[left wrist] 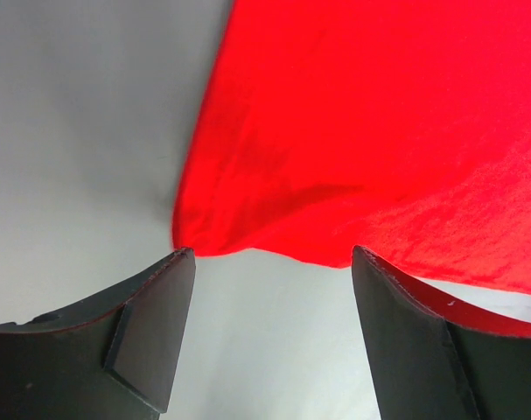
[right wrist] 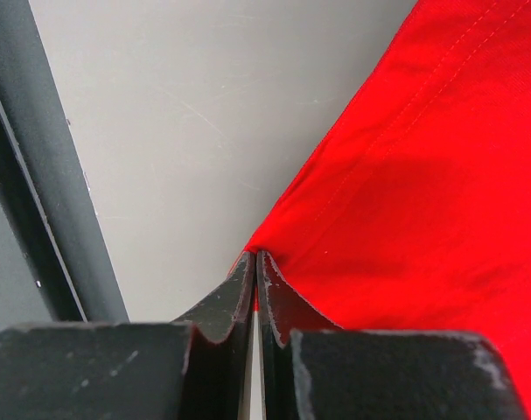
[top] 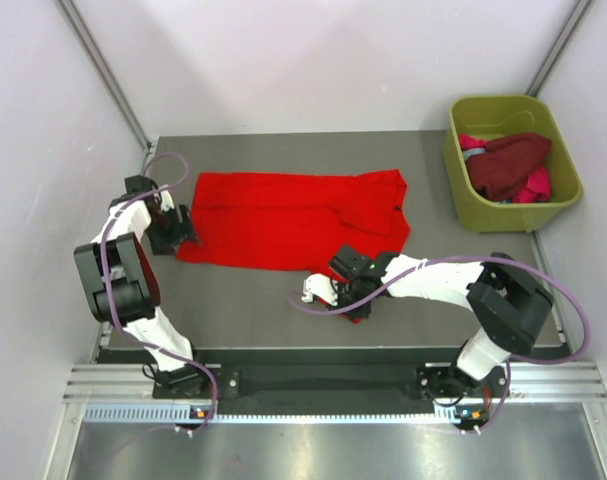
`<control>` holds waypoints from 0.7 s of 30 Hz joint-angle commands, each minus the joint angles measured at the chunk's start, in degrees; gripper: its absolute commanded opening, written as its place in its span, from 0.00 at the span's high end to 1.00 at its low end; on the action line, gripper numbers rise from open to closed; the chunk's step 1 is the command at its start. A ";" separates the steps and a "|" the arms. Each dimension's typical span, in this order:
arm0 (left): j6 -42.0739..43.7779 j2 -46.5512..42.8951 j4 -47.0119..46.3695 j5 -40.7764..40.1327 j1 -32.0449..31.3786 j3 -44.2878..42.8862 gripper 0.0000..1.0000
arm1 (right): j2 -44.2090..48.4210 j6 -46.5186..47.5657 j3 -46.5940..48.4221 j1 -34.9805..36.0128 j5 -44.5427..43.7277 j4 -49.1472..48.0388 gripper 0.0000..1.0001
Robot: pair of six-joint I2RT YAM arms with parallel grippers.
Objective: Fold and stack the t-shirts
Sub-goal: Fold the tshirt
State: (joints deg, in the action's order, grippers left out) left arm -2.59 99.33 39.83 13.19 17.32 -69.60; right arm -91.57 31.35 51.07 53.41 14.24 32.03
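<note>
No legible text, labels, brand marks, numbers or signs in any view: red t-shirt (top: 283,220), olive tub (top: 503,216) and bench (top: 243,300) all show plain unmarked surfaces.

- Top view: bright, even, diffuse light from overhead. The pale walls (top: 313,60) wash out almost to white, and only faint soft shadows lie on the grey matte tabletop (top: 243,300).
- Wrist views: the bright red cloth t-shirt (left wrist: 379,131) is heavily saturated, which flattens its folds. One soft dark shadow crosses it.
- Right wrist view: its stitching stays sharp, while the black fingers (right wrist: 221,306) of the right gripper (right wrist: 255,255) are dim and slightly soft up close.
</note>
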 commanded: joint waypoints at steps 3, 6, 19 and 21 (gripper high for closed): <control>-2.16 3.32 -0.02 4.65 1.05 0.17 0.25 | -1.51 0.55 -0.27 0.65 -1.67 -3.12 1.00; -2.24 4.73 -0.11 4.91 1.84 -0.62 0.26 | -1.42 0.64 -0.18 0.56 -1.93 -3.12 1.00; -0.92 3.94 0.51 4.30 7.46 0.08 0.27 | -1.95 0.37 0.26 0.12 -1.23 -3.64 1.00; -1.71 5.08 0.24 6.14 7.38 0.61 0.29 | -2.12 0.37 0.43 0.03 -1.32 -3.64 1.00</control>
State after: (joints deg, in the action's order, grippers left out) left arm -4.19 104.53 40.07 17.06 24.77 -69.54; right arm -91.57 31.29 51.09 53.41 14.06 31.99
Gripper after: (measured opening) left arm 0.722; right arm 0.006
